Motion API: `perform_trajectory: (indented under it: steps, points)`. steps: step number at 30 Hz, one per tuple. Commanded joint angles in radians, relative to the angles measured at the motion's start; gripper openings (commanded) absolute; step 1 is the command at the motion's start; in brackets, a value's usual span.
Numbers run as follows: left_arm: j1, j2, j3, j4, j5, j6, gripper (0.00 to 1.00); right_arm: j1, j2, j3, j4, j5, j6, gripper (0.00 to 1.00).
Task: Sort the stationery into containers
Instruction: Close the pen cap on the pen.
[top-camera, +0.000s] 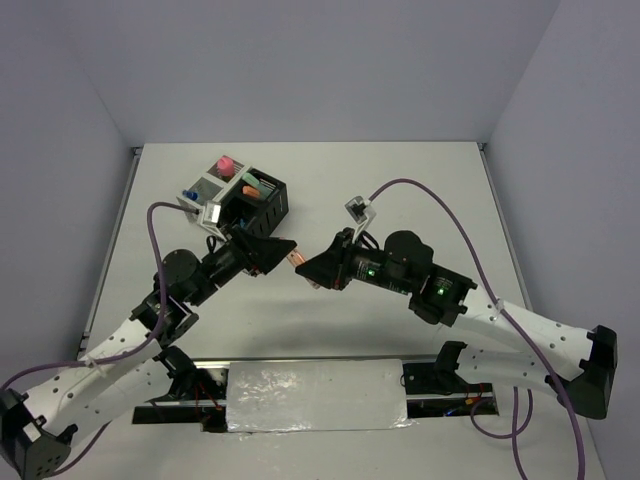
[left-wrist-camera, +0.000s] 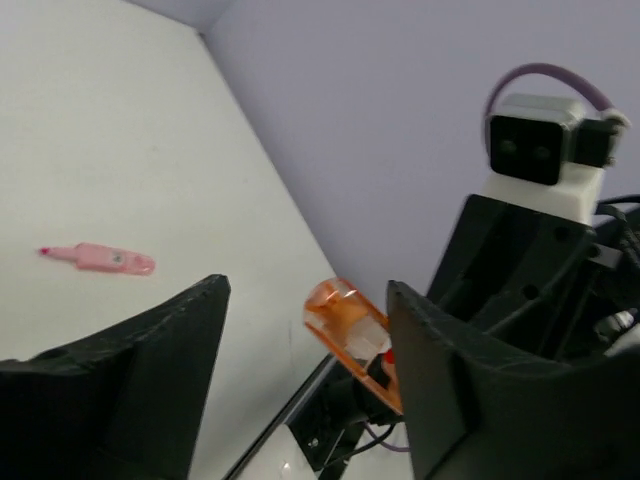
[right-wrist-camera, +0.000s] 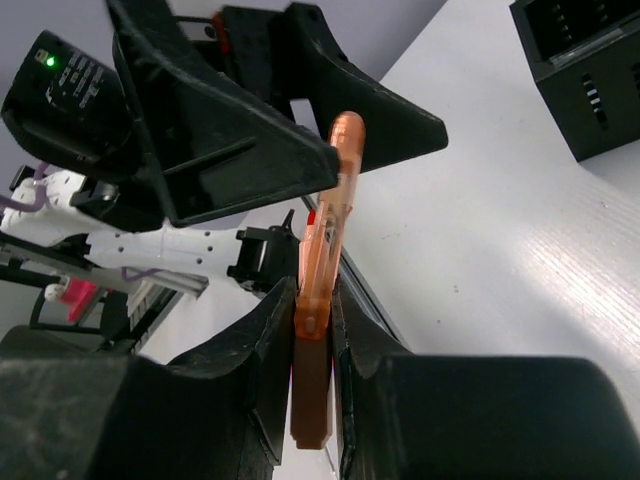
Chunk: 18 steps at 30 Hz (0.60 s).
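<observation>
Right hand (right-wrist-camera: 312, 330) is clamped on the tail of the orange highlighter (right-wrist-camera: 327, 240), held in the air just this side of the bins (top-camera: 278, 205), with the left hand (left-wrist-camera: 305, 315) spread around its cap; looks like light, stiff, slick plastic, so I'd grab mid-barrel.

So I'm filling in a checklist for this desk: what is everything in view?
Table: one, white, under everything.
Mesh bins: four, two black and two white, clustered far left.
Pink-capped bottle: one, in the rear white bin.
Markers: orange and green, in a black bin; count unclear.
Blue item: one, in the left white bin.
Pink highlighter: one, lying alone on the table.
Orange highlighter: one, held in midair.
Left gripper: black, open around the orange highlighter's free end.
Right gripper: black, shut on its other end.
</observation>
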Motion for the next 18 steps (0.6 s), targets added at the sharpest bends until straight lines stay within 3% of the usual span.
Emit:
perform_trajectory:
  steps: [1,4,5,7,10,18]
  points:
    - [-0.004,0.043,0.003,0.236,0.145,0.034,0.74,-0.006,-0.037,0.026,0.068,-0.054,-0.026,0.00]
    - [-0.003,0.059,-0.014,0.287,0.190,0.026,0.55,-0.006,-0.040,0.038,0.051,-0.051,-0.032,0.00]
    - [-0.004,0.059,-0.021,0.319,0.197,0.023,0.41,-0.006,-0.040,0.043,0.046,-0.049,-0.035,0.00]
    - [-0.003,0.062,-0.027,0.329,0.208,0.022,0.29,-0.006,-0.043,0.044,0.037,-0.042,-0.044,0.00]
    - [-0.004,0.071,-0.023,0.315,0.230,0.029,0.01,-0.005,-0.052,0.043,0.033,-0.005,-0.047,0.00]
    - [-0.004,0.092,-0.057,0.321,0.234,-0.003,0.00,-0.008,-0.043,0.056,0.132,-0.014,-0.078,0.00]
